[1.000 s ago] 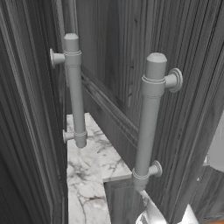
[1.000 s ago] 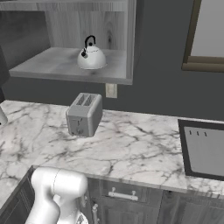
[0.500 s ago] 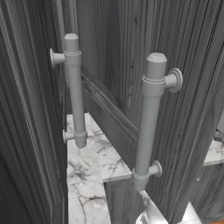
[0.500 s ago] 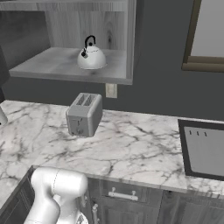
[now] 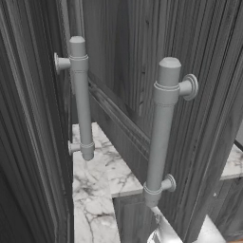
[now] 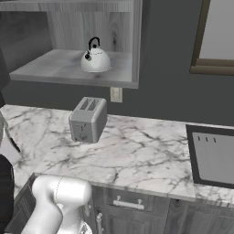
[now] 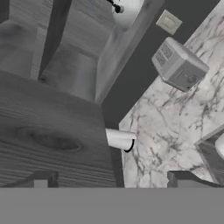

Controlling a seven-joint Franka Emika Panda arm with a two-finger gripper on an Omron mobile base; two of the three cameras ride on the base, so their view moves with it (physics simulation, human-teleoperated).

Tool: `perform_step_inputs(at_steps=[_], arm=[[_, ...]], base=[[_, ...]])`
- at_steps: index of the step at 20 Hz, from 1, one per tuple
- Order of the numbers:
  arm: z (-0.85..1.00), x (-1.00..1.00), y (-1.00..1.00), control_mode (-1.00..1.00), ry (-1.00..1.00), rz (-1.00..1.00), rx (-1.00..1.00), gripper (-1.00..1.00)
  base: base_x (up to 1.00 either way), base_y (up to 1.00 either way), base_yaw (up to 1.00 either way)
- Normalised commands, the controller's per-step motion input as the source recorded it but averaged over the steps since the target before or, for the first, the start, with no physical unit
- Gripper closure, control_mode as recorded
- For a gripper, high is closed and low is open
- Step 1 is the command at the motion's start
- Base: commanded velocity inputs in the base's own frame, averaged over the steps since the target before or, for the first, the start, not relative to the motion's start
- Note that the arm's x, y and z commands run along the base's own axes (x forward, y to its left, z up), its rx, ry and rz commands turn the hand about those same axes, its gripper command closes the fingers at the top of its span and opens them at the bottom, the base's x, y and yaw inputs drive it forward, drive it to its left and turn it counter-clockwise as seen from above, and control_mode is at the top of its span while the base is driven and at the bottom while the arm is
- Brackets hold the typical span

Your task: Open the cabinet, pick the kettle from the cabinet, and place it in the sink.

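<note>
The dark grey wood-grain cabinet was seen standing open in the right base view, its light grey shelf exposed. The small rounded silvery-white kettle with a thin dark arched handle was seated upright on that shelf, toward the right side, apart from the side wall. Below it, a boxy grey two-slot toaster was set on the white marble tabletop with grey veining, in front of a pale wall outlet on the dark wall. The matte black sink with its light-grey panel was sunk into the tabletop at the right edge, well apart from the toaster. A brown-framed window was hung above it.

In the left base view a thick light-grey cylindrical bar handle was seen close up on the swung-out door.

In the hand view the claw was spread wide with nothing held between its tips, the door's edge and a white object with a black rim lying just ahead
</note>
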Motion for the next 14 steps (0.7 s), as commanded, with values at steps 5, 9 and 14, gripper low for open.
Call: perform_step_inputs(at_steps=[5,9,14], arm=[[0.05,0.23,-0.30,-1.00,0.00,-0.01,-0.21,-1.00],[0.00,0.29,-0.18,-1.00,-0.07,0.00,-0.28,-1.00],[0.00,0.31,-0.10,-1.00,-0.11,0.00,-0.29,-1.00]], base=[[0.00,0.00,0.00],[0.00,0.00,0.00],[0.00,0.00,0.00]])
